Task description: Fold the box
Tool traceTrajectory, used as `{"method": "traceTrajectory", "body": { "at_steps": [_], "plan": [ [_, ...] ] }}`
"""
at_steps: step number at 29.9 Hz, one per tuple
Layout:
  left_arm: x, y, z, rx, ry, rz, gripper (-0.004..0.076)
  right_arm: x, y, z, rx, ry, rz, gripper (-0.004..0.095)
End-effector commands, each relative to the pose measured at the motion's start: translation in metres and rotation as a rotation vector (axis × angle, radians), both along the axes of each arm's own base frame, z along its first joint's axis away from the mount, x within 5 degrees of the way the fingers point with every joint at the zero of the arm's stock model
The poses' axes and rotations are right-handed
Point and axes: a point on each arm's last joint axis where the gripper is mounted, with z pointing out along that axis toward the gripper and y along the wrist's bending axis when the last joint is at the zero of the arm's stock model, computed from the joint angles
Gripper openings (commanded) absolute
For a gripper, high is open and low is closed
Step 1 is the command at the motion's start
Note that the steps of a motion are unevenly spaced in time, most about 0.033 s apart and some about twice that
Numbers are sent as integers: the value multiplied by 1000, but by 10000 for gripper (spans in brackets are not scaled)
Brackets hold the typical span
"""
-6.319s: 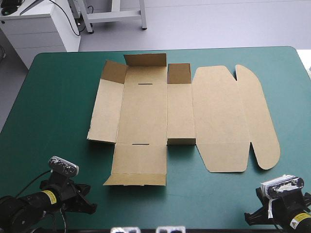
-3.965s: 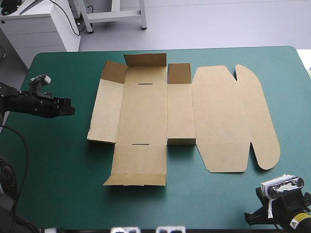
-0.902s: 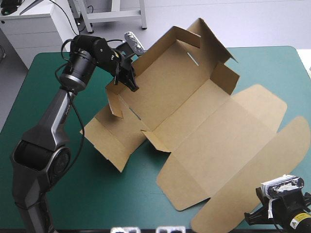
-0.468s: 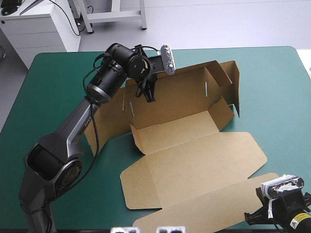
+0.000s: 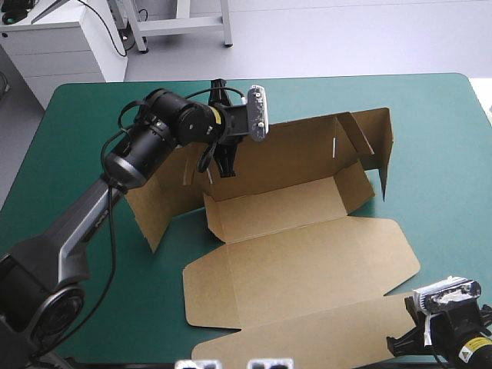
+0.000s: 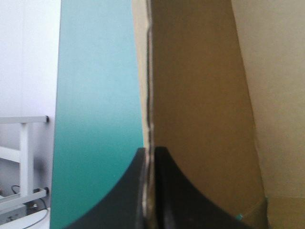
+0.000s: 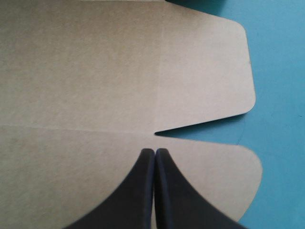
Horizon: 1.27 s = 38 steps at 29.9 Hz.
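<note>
We find the box [image 5: 284, 204], a cut sheet of brown board, partly erected in the middle of the desk [image 5: 77, 123], a flat top under a teal-green cover. The sheet extends from just short of the far edge to the near edge on the right.

1. Far side. One long wall [image 5: 292, 154] stands close to upright. A narrow slot [image 5: 335, 146] is cut through it near its right end, where a shorter end wall [image 5: 380, 142] stands at an angle to it. At the left end a side panel [image 5: 157, 207] leans, its lower corner on the cover.
2. Near side. The broad lid panel [image 5: 307, 261] lies flat in front of the floor of the box. An outer flap [image 5: 330, 342] beyond it reaches the near edge.

The left claw [image 5: 221, 171], two broad black fingers, is clenched on the top edge of the long wall near its left end. In the left wrist view the board's edge runs between the fingers, one on each face. The cover lies on one side of the wall and the brown face on the other.

The right claw [image 7: 154, 155] is at the near right corner of the desk, fingers pressed together in one pointed arch and grasping nothing. Brown board lies under and ahead of it. There we see two rounded flaps parted by a narrow cut [image 7: 214, 130], whose closed end is just ahead of the fingertips. We cannot tell whether the fingers touch the board.
</note>
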Motion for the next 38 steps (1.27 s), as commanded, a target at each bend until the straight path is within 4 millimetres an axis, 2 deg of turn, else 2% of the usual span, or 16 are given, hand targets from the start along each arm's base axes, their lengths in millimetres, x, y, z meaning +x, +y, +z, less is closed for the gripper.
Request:
{"method": "traceTrajectory", "body": {
  "at_steps": [1, 8, 12, 15, 24, 30, 35, 38],
  "plan": [
    [-20, 14, 25, -126, -243, -17, -9, 4, 1, 11, 17, -70, -7, -20],
    [-38, 29, -5, -156, -420, -36, -8, 5, 1, 11, 24, -73, -8, -20],
    [-40, 26, -20, -147, -429, -61, -8, 6, 1, 13, 84, -80, -54, -20],
    [-45, 18, -28, -75, -473, -133, -8, 8, 1, 16, 120, -111, -80, -18],
    [-49, 13, -43, -97, -574, -190, -8, 9, 0, 31, 168, -193, -106, -18],
    [-51, 13, -54, -112, -567, -192, -8, 12, 0, 44, 195, -312, -112, -18],
    [-51, 13, -54, -120, -560, -187, -8, 22, 2, 54, 228, -318, -122, -18],
    [-51, 13, -54, -120, -560, -187, -8, 33, 3, 68, 213, -305, -110, -18]
  ]
}}
